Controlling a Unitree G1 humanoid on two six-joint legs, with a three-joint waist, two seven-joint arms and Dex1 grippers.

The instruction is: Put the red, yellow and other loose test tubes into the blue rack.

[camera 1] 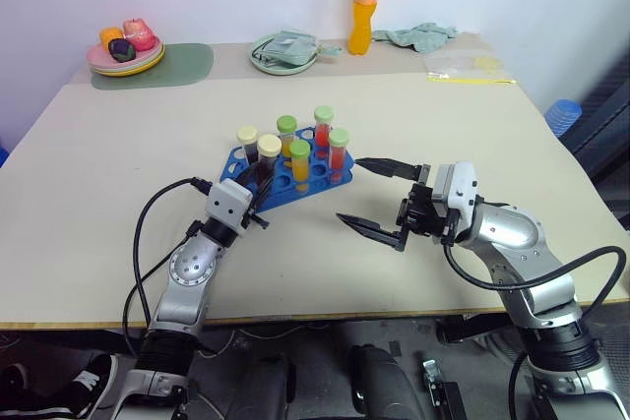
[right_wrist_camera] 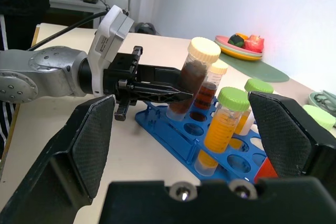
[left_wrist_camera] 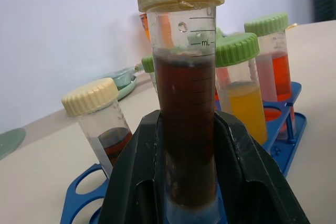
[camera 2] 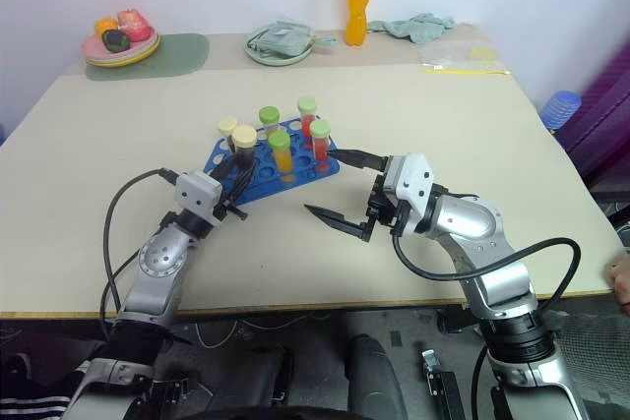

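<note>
The blue rack (camera 1: 317, 187) lies mid-table with several capped tubes standing in it: yellow liquid (camera 1: 300, 166), red liquid (camera 1: 323, 135) and a dark one under a cream cap (camera 1: 247, 139). My left gripper (camera 1: 259, 184) is shut on a dark brown tube with a cream cap (left_wrist_camera: 186, 129), slightly tilted, its lower end at a hole in the rack's near-left corner. Black fingers (left_wrist_camera: 134, 182) clamp it on both sides. My right gripper (camera 1: 347, 189) hovers open just right of the rack, empty; its pads (right_wrist_camera: 92, 140) frame the rack (right_wrist_camera: 173, 137) and the held tube (right_wrist_camera: 191, 82).
Along the back edge are a plate of fruit (camera 1: 125, 51) on a green mat, a plate holding a cloth (camera 1: 283, 51), an orange drink bottle (camera 1: 364, 7), a crumpled cloth (camera 1: 418, 36) and a plastic bag (camera 1: 468, 66). Bare tabletop surrounds the rack.
</note>
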